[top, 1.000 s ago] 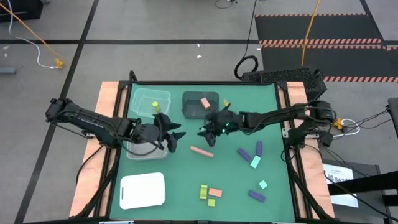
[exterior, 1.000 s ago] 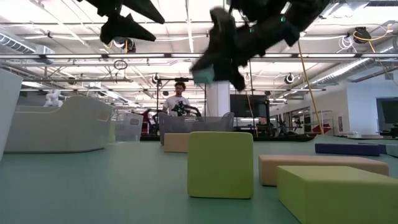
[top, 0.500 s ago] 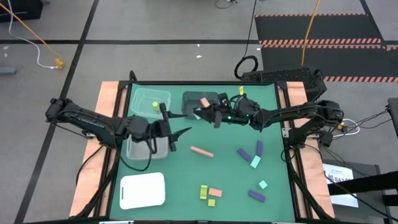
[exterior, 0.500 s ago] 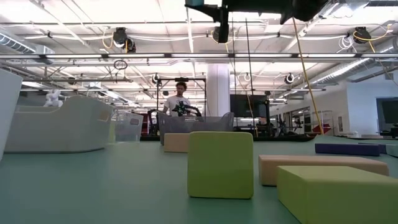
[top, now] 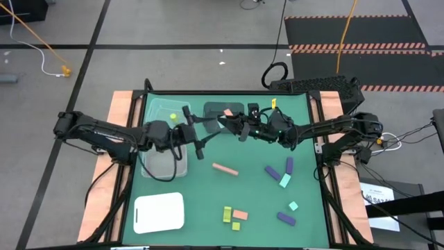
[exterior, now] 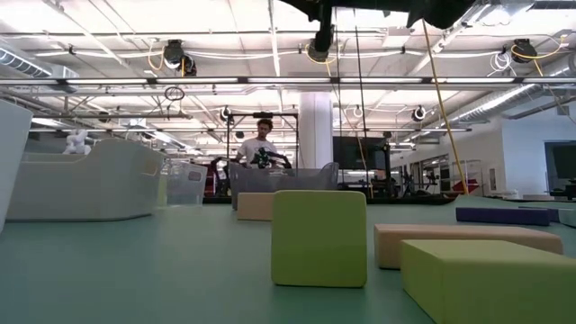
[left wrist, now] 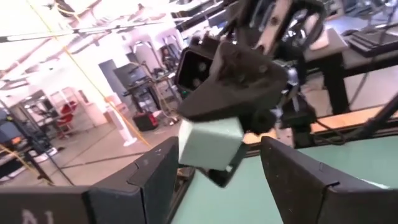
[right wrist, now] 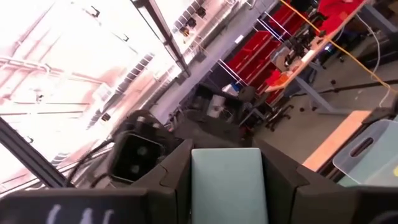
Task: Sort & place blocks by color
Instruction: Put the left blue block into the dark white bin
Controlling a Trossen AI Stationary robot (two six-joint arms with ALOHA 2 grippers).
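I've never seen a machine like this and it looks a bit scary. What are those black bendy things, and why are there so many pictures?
They are two robot arms at a green table, sorting small colored blocks. Each arm ends in a gripper, like two fingers. One picture looks down from above, one looks across the table, and two come from cameras on the wrists. The right gripper holds a mint block and faces the left gripper, which is open and pointed at that block, maybe for a handover. More blocks lie on the table, like an orange bar and a purple bar. There are also clear bins and a white tray.
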